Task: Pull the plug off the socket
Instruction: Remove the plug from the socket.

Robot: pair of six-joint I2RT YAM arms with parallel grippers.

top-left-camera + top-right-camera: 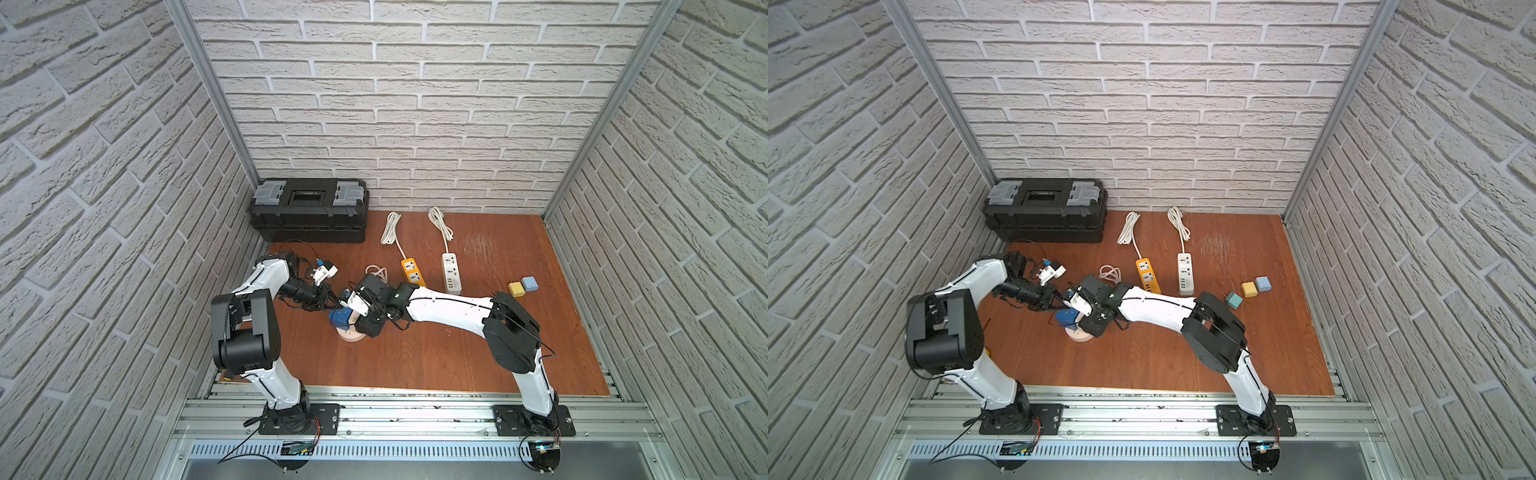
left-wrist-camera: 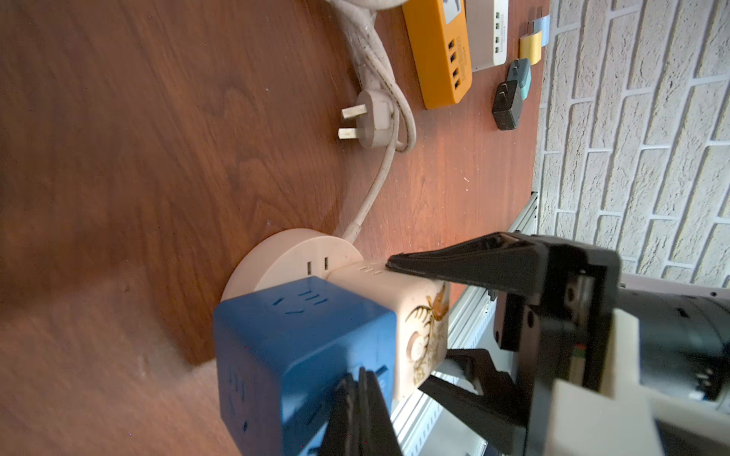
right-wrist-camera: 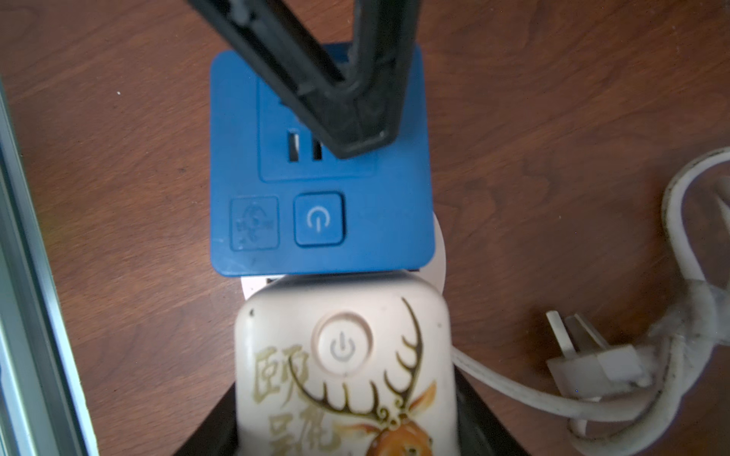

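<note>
Blue cube plug (image 3: 375,221). Cream cube socket (image 3: 343,379): orange-brown deer, dark antlers, gold characters. Orange power strip (image 1: 413,272). Reddish wood-grain tabletop (image 1: 415,353).

Blue plastic cube plug (image 3: 379,221) — upright, power button facing up, seated flush against the side of the cream deer-printed cube socket (image 3: 426,327). Socket stands on its round cream base (image 2: 284,256), white cord (image 3: 493,379) trailing off — my right fingers (image 2: 454,256) flank it.

Top views overhead; wrist views close
</note>
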